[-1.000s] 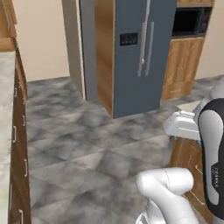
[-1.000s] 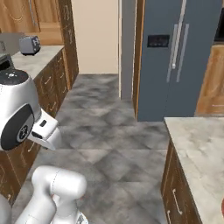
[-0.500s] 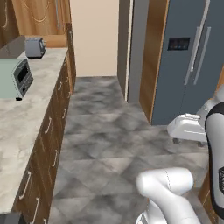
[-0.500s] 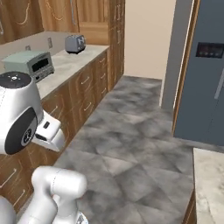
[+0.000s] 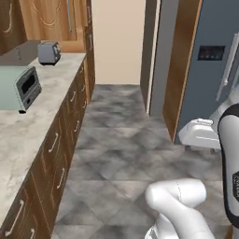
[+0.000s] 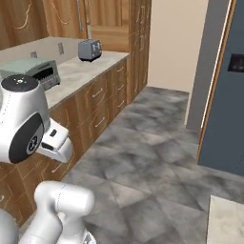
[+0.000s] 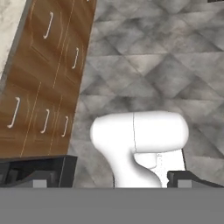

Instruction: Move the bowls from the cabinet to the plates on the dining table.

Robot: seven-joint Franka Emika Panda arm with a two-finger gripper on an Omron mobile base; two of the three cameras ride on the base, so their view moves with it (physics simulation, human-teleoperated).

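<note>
The arm is folded close over the base, and the gripper looks down at the grey stone floor; its two dark fingertips stand far apart at the bottom of the hand view with nothing between them, so the claw is released and empty. To the robot's left runs a long marble counter with a straight front edge, and under it a row of brown wooden drawers with silver handles. On this counter stand a pale green toaster oven near the front edge and a small grey toaster farther back, well apart from each other. Above the far end of the counter hangs the cabinet of mid-brown wood with carved curved lines and a vertical silver bar handle; one of its doors stands open, but I cannot tell where the bowls are. On the right side stands a dark grey refrigerator framed by a wooden side panel. Between the drawer fronts and the refrigerator the floor is a wide open aisle that leads to a beige wall. In the right base view, a corner of a beige marble top shows at the lower right.
</note>
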